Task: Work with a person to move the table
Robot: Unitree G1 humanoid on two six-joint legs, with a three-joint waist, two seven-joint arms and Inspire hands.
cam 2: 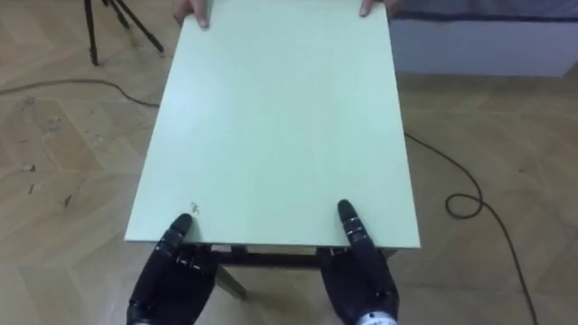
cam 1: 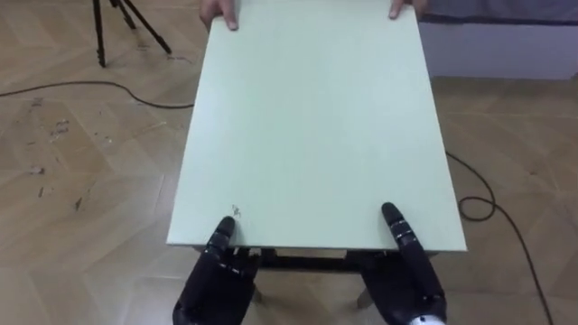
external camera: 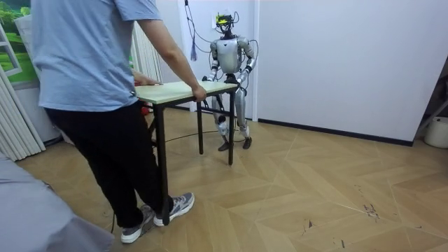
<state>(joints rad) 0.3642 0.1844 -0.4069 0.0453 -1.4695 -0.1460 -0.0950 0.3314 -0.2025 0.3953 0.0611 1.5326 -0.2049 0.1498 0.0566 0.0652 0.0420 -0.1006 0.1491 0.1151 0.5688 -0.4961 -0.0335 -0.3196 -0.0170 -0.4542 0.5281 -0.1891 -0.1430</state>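
Clamping the near edge of the table (cam 1: 312,117), left hand (cam 1: 213,280) and right hand (cam 1: 411,278), thumbs on top

A black tripod (cam 1: 99,36) stands on parquet floor (cam 1: 81,181) (upper left).

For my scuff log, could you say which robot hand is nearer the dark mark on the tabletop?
Left: the left hand is right by the mark at the table's near edge; the right hand is far along it.

Near edge of table (cam 1: 312,126): left hand (cam 1: 215,282) left, right hand (cam 1: 411,275) right. Far corners: person's hands (cam 1: 219,11). Beyond, left: tripod (cam 1: 101,32).
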